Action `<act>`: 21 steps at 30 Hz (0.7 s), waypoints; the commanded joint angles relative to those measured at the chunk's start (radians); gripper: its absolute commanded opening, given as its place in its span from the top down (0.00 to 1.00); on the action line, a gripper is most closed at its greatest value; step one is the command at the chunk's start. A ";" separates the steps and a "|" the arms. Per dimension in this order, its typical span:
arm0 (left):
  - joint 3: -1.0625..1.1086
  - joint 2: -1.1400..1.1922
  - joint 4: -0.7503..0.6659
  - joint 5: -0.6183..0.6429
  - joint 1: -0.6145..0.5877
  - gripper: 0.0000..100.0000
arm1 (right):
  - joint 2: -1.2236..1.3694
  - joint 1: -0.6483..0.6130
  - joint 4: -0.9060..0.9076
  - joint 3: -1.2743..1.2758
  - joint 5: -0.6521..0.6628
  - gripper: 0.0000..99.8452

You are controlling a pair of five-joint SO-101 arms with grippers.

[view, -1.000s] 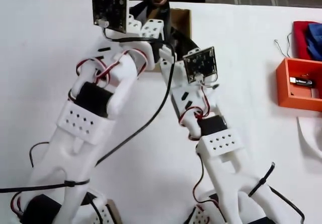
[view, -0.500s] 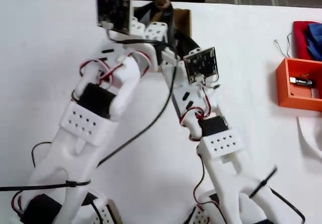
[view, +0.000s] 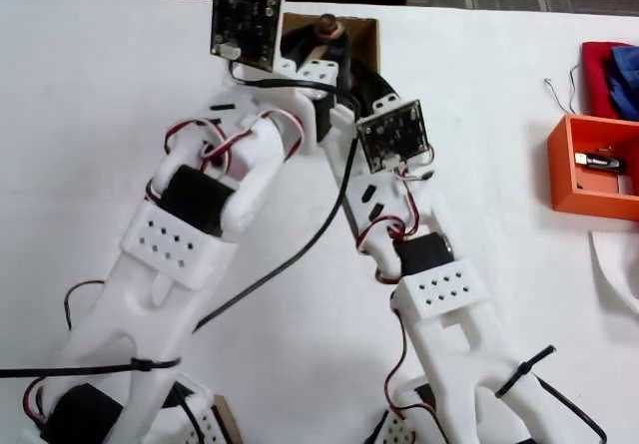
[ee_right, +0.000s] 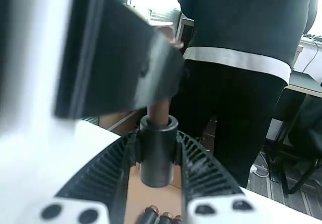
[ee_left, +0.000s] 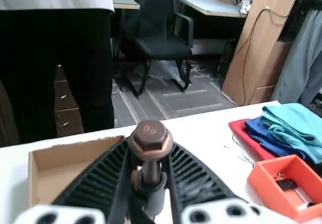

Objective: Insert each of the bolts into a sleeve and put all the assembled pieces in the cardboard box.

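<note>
A copper-headed bolt [ee_left: 151, 136] stands upright between the black fingers of my left gripper [ee_left: 148, 183], which is shut on it. Its shaft [ee_right: 157, 110] enters the top of a dark sleeve [ee_right: 157, 151], and my right gripper [ee_right: 157, 168] is shut on that sleeve. Both grippers meet over the cardboard box [view: 364, 40] at the table's far edge, where the bolt head [view: 326, 27] shows from above. In the left wrist view the box [ee_left: 55, 168] lies just behind the bolt. Several assembled pieces [ee_right: 156, 215] lie in the box below the sleeve.
An orange tray [view: 589, 170] sits at the right edge of the table, with red and blue cloths [view: 609, 70] behind it. A black cable [view: 300, 234] runs between the two arms. The white tabletop spreads to the left of the arms.
The left arm has swung right and brought the bolt down toward the sleeve. The right arm has shifted slightly left, toward the box.
</note>
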 commanded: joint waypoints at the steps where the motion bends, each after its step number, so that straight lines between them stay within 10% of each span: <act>1: -0.005 -0.005 0.044 0.011 0.014 0.97 | -0.035 0.002 -0.025 -0.011 0.005 0.98; 11: -0.015 0.094 0.101 0.008 0.011 0.96 | -0.035 0.002 -0.025 -0.011 0.005 0.98; 21: -0.019 0.091 0.129 0.011 0.006 0.72 | -0.035 0.002 -0.025 -0.011 0.006 0.98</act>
